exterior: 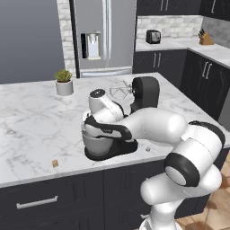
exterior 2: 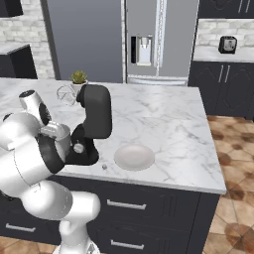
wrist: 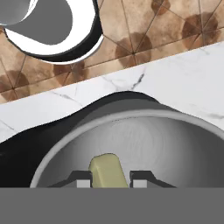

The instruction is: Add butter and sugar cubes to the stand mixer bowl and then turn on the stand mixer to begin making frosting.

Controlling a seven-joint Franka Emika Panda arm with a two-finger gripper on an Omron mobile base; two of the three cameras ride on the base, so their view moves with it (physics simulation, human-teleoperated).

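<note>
The robot arm leans low over the stand mixer [exterior: 134, 96], which stands on the marble desk [exterior: 31, 121]. The mixer's black head is tipped back, so its wire whisk [exterior: 119, 89] sticks up in the air. The stand mixer bowl [wrist: 144, 140] sits on the mixer's flat base.

In the hand view, the tool [wrist: 108, 180] hangs just above the bowl. It is closed narrow on the butter [wrist: 107, 169], with one dark finger on each side of the yellow lump. The butter is right over the inside of the bowl.

I think the butter step is almost done. The next move calls for the tool to open so the butter drops into the bowl. It should stay over the middle, so the lump does not hit the rim.

The sugar cube [exterior: 55, 163] lies on the desk, well to the left of the mixer, near the front edge. It still has to be picked up, I think, and the mixer is not yet turned on.

The left base view shows the sugar cube. The right base view shows the mixer's knob [exterior 2: 77, 148] and a white plate [exterior 2: 134, 157] just right of the mixer. The hand view shows the butter.
</note>
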